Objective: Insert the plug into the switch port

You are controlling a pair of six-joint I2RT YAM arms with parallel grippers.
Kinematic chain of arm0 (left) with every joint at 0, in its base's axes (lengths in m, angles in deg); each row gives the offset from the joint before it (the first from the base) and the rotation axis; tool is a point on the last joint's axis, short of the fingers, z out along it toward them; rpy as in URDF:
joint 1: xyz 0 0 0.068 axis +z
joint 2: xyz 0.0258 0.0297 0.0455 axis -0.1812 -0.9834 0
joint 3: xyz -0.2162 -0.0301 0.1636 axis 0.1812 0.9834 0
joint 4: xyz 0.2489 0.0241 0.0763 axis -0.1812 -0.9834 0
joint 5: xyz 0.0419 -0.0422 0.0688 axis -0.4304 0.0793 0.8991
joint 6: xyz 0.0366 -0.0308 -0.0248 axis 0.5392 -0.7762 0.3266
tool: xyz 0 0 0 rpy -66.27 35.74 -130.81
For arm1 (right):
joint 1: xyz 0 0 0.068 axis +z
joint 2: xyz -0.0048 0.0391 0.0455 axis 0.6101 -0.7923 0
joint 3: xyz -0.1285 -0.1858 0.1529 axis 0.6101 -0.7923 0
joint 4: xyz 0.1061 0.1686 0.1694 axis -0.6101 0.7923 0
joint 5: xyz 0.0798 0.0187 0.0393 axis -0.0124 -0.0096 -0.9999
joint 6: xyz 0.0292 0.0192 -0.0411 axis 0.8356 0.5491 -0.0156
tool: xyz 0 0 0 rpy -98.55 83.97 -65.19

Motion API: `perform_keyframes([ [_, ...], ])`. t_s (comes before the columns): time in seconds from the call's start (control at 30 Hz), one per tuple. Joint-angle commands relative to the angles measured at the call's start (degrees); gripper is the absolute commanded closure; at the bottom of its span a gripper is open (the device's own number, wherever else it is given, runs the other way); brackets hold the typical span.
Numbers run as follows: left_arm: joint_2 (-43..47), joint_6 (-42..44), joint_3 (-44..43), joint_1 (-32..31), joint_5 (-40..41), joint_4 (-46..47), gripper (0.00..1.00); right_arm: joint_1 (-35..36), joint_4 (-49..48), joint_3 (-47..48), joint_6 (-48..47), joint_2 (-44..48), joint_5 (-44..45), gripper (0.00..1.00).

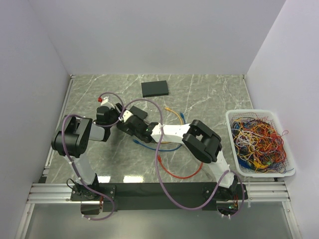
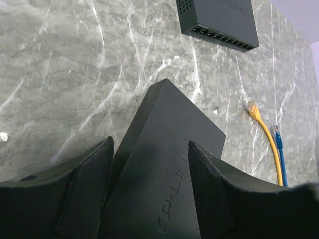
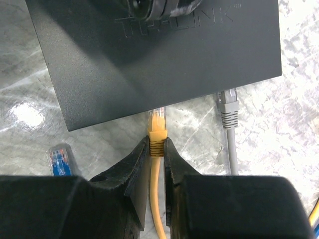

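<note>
Stretching leftward across the table, your right gripper (image 3: 157,145) pinches the yellow plug (image 3: 157,125) narrowly behind its tip — tip right at the edge of the switch (image 3: 159,59) — while your left gripper (image 2: 149,152) straddles and clamps that switch.

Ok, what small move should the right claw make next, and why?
Probably ease the right claw straight forward: its yellow plug sits just at the switch edge, not visibly seated, while the left claw holds the switch.

Matt black plastic switch (image 3: 164,55), glossy grey marble-look table (image 2: 60,74), yellow plug (image 3: 157,130) with ribbed rubbery boot
</note>
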Motion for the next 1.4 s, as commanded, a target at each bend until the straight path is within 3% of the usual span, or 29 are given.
perform_keyframes([
  [0.0, -0.78, -0.22, 1.80, -2.76, -8.68, -0.41, 0.34, 1.18, -17.23, 1.44, -1.60, 3.07, -7.78, 1.00],
  [0.23, -0.25, 0.92, 1.89, -4.34, -7.54, -1.47, 0.34, 0.74, -18.73, 4.07, -2.39, 2.99, -9.36, 1.00],
  [0.7, 0.10, 2.42, 1.89, -6.01, -5.25, -3.14, 0.35, -1.54, -12.66, 15.59, -3.53, -1.23, -13.85, 1.00],
  [0.97, -1.48, 1.37, 2.24, -6.01, -6.92, -1.30, 0.35, -1.81, -18.19, 9.19, -2.04, 0.70, -13.06, 1.00],
  [1.2, -2.19, 0.49, 3.47, -6.10, -9.82, 2.13, 0.34, -2.07, -31.11, -1.18, -0.72, 6.41, -15.69, 1.00],
  [1.37, -2.54, 0.31, 3.56, -6.80, -10.17, 2.40, 0.34, -2.25, -36.13, -1.19, 0.25, 6.94, -17.36, 1.00],
])
